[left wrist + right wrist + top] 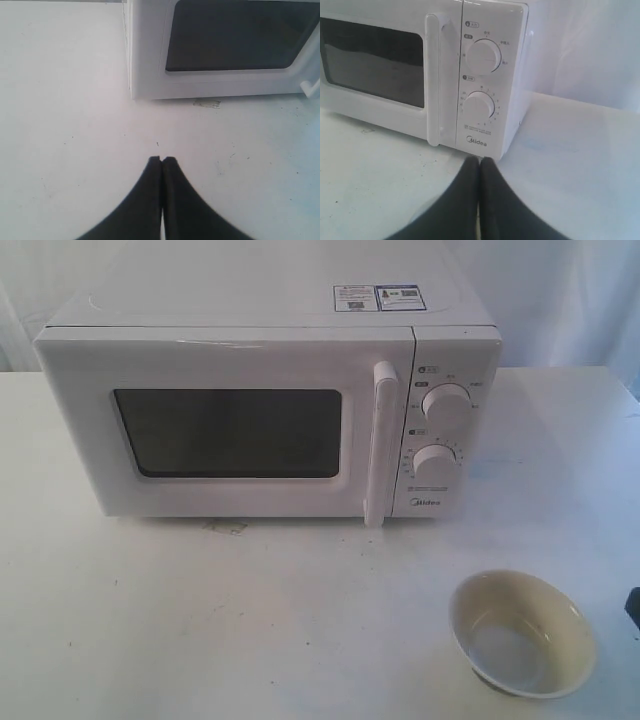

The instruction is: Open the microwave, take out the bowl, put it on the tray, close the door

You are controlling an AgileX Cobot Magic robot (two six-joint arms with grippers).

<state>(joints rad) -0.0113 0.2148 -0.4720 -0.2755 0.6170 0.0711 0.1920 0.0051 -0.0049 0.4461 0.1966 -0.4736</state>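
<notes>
The white microwave [270,300] stands at the back of the table, its door [230,495] shut, with the bar handle [380,445] left of two dials. The cream bowl [523,633] sits upright and empty on the bare table, front right, apart from the microwave. No tray shows in any view. My left gripper [162,159] is shut with nothing in it, hovering over the table in front of the microwave's [150,60] left corner. My right gripper [480,159] is also shut and empty, facing the microwave's [515,100] dial panel from a short distance.
The white table [200,620] carries a small scuff mark [226,527] under the door's lower edge. A dark sliver [633,605] pokes in at the right edge beside the bowl. White cloth hangs behind the microwave.
</notes>
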